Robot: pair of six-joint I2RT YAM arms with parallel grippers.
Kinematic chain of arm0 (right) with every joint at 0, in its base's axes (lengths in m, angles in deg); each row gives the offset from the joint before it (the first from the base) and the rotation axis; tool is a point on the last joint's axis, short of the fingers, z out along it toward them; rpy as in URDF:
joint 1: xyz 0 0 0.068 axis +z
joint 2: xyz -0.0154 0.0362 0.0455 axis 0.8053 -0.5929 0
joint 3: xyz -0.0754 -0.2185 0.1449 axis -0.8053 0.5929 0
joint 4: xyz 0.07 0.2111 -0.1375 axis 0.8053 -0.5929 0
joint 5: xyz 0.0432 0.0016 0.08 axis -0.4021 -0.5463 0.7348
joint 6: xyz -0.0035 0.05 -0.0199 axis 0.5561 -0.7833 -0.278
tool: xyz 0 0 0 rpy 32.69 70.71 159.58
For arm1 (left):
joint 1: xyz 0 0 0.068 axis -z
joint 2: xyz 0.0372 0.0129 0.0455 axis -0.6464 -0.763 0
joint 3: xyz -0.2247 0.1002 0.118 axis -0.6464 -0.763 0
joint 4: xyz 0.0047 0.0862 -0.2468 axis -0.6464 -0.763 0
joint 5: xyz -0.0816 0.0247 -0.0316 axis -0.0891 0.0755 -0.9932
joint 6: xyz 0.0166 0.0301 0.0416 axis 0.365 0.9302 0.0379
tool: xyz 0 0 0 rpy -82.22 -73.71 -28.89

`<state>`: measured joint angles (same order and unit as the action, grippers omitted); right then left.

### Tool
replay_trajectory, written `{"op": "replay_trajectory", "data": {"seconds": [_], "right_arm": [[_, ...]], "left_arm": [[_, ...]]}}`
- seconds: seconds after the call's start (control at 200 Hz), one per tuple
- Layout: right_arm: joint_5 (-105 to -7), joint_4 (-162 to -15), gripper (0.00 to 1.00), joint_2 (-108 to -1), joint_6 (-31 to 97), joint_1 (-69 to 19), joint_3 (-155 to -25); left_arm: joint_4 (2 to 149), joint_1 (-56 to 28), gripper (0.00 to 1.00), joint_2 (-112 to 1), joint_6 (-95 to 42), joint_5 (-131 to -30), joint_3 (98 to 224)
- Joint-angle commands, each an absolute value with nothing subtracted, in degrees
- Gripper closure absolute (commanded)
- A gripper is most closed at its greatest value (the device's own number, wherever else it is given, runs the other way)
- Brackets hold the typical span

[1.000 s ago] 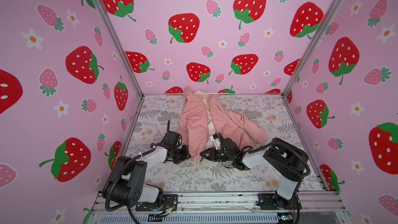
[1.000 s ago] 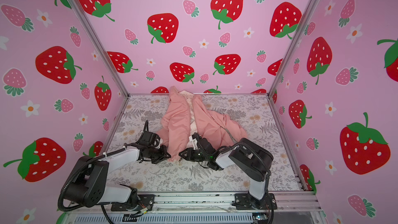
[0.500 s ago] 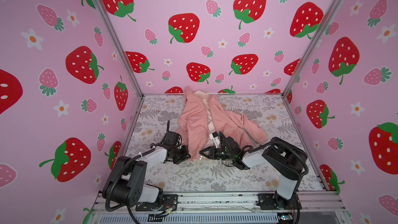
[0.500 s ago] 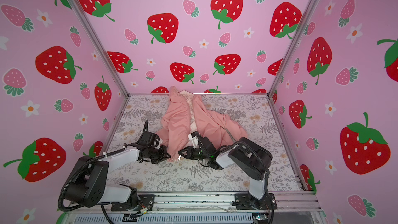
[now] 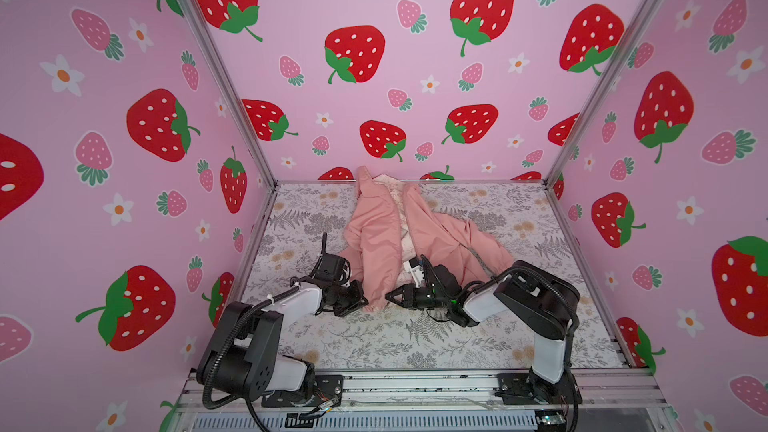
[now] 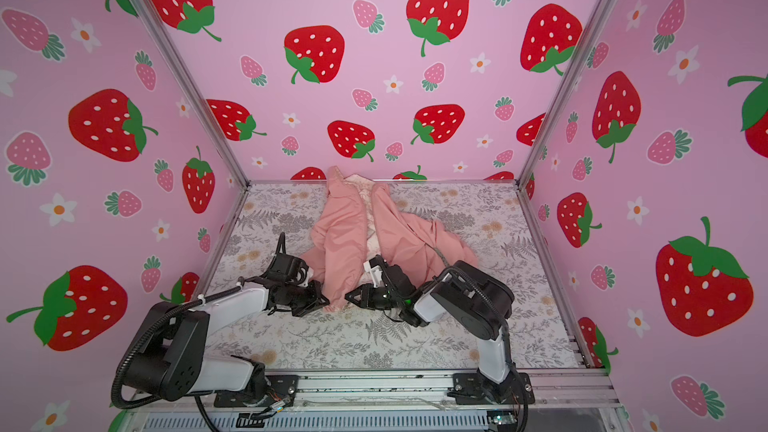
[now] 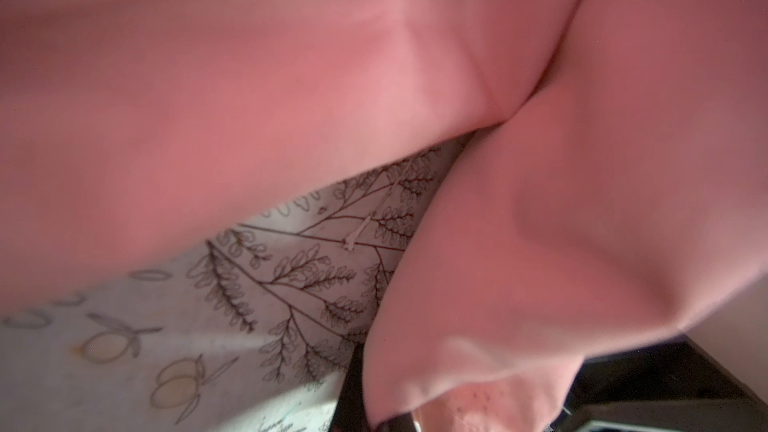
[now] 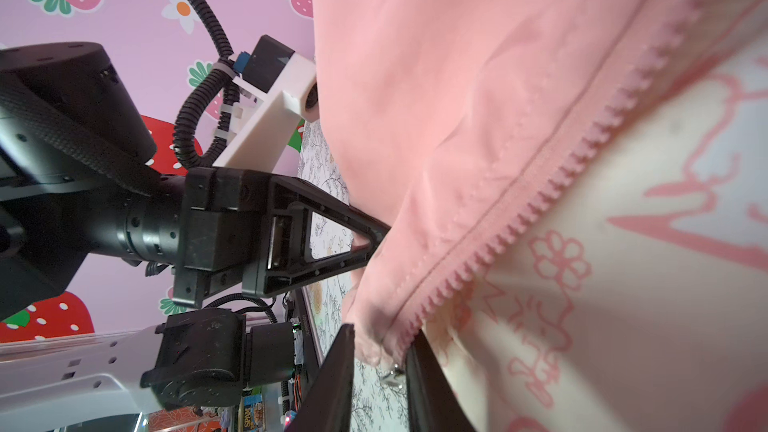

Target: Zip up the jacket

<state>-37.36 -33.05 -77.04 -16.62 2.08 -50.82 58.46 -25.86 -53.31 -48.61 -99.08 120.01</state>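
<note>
The jacket lies open and front up on the bench. Its hem is toward both sets of jaws, and its hood is at the end farthest from them, against the back wall. The front panels are parted with cream lining showing between them, so the zipper looks unjoined as far as I can see.

The left jaws are closed on pink cloth at the hem of one panel. In the right wrist view their fingertips meet right in the edge of the fabric. I'd say that hold is an anchor: it pins the hem so the bottom of the zipper can't slide about while the other arm works on it.

The right jaws point straight at the left ones, with only that panel's lower corner between the two. Their fingers stand a little apart. The row of zipper teeth runs down into the gap, and a small metal piece dangles at its end. I cannot tell whether they are pinching the corner or only straddling it. They sit at the foot of the zipper, where I'd expect the two halves to be mated first.

The other panel lies behind the right jaws, partly under that arm, and looks yet to be brought across.
</note>
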Motion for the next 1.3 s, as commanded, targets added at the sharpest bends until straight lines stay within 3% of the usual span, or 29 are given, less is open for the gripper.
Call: {"op": "replay_trajectory", "data": {"seconds": [0.0, 0.15, 0.335, 0.47, 0.59, 0.75, 0.955, 1.296], "right_arm": [[-36.63, -30.51, 0.8, -77.89, -17.67, 1.96, -52.15], [-36.73, -30.88, 0.91, -77.64, -17.75, 1.82, -52.67], [-36.37, -31.98, 1.0, -76.43, -17.62, 1.74, -52.96], [-36.38, -33.28, 1.0, -75.14, -17.01, 1.82, -52.79], [-36.19, -33.47, 1.0, -74.07, -17.31, 1.82, -52.45], [-36.12, -33.86, 1.0, -72.2, -17.29, 1.87, -52.13], [-36.23, -34.3, 1.0, -71.74, -17.23, 1.82, -52.22], [-36.13, -34.3, 1.0, -70.89, -17.84, 1.83, -52.61]], "left_arm": [[56.89, -26.3, 0.98, -52.39, -48.34, -99.6, 119.83], [56.2, -26.28, 0.95, -51.2, -48.48, -99.95, 119.9], [51.37, -26.95, 0.52, -44.9, -49.0, -99.71, 120.69], [46.81, -27.96, 0.37, -37.12, -51.56, -100.77, 120.71], [45.34, -28.15, 0.33, -30.1, -56.67, -104.3, 119.64], [54.77, -27.88, 0.33, -21.64, -70.54, -111.65, 112.65], [67.88, -25.28, 0.31, -12.53, -87.35, -111.4, 104.5], [81.88, -20.59, 0.28, -17.49, -94.88, -107.09, 101.31]]}}
